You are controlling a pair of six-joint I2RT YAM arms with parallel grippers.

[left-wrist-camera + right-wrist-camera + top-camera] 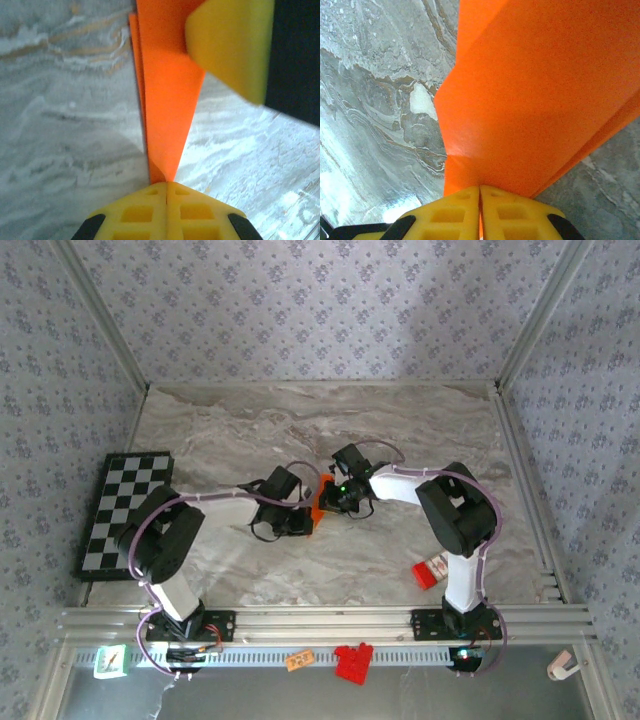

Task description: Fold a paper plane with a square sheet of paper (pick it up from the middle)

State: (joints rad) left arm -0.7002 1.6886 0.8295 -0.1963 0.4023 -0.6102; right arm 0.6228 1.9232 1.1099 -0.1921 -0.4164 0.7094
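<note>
Paper: We saw the bright orange sheet of paper (318, 502) folded into a narrow, layered wedge. It was held near the middle of the table, between the two grippers.
Left gripper: From the left wrist view, the left gripper (166, 189) had its yellow fingers pressed together on the wedge's narrow tip. The paper widened as it ran away from them.
Right gripper: From the right wrist view, the right gripper (480, 192) had its yellow fingers closed tight on a creased edge of the paper. The left wrist view showed one of its yellow pads (230, 45) against the wider end of the paper.
Table: A grey marbled table (250, 430) lay beneath the paper. We could not tell whether the paper touched it.
Left side: A black-and-white checkerboard (125, 510) lay at the table's left edge, well apart from the paper.
Right side: A small red-and-white box (432, 570) sat near the right arm's base.
Front rail: Red blocks (352, 662) and a small orange tag (299, 660) sat side by side.
</note>
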